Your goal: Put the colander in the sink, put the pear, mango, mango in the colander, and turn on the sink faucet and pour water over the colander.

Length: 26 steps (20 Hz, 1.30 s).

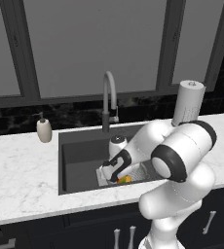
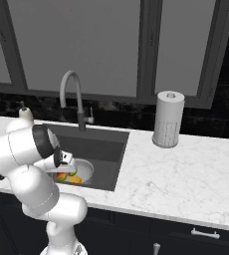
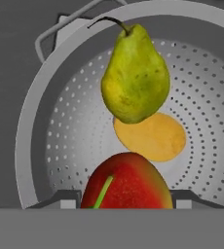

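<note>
While the hand (image 3: pixel 126 206) hangs low over the sink (image 1: pixel 77 155), its fingers (image 3: pixel 65 200) stand either side of the red-green mango (image 3: pixel 127 182); whether they pinch it, I cannot tell. In the colander (image 3: pixel 60 121), the pear (image 3: pixel 136 78) lies at 12 o'clock, overlapping the orange mango (image 3: pixel 155 138).

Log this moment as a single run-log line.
colander: in sink | pear, orange-yellow mango: inside colander | red-green mango: between gripper fingertips | faucet: no water seen

Kitchen: marble counter (image 1: pixel 21 170), sink (image 1: pixel 80 155), sink faucet (image 1: pixel 109 99).
</note>
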Available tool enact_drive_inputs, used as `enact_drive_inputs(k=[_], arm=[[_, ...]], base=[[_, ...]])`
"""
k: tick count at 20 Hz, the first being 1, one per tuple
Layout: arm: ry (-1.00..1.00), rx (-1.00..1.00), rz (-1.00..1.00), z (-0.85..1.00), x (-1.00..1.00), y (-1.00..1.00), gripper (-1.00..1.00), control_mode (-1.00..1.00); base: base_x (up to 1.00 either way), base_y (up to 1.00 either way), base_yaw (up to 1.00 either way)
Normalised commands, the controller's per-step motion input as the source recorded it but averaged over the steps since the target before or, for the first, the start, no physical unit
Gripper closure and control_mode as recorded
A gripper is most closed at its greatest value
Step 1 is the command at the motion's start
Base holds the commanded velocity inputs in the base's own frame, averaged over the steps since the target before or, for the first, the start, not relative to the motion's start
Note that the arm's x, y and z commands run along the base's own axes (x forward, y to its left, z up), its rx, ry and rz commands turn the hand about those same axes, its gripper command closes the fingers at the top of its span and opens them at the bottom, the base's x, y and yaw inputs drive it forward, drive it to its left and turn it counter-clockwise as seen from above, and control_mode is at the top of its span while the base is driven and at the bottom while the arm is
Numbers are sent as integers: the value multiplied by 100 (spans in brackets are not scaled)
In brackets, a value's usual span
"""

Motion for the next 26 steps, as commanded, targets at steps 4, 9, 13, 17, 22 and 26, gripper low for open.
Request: enact_drive_inputs(k=[4, 9, 13, 17, 22, 26], arm=[[5, 0, -3, -16, 8, 0, 100, -100], [6, 0, -3, -15, 13, 0, 100, -100], [3, 0, -3, -4, 11, 0, 100, -100], [2, 0, -6, -1, 10, 7, 100, -100], [2, 0, -9, -4, 12, 10, 100, -100], [6, 0, -11, -14, 14, 5, 100, -100]], base=[[0, 0, 0], [0, 0, 0], [0, 0, 0], [0, 0, 0], [0, 0, 0], [0, 0, 0]])
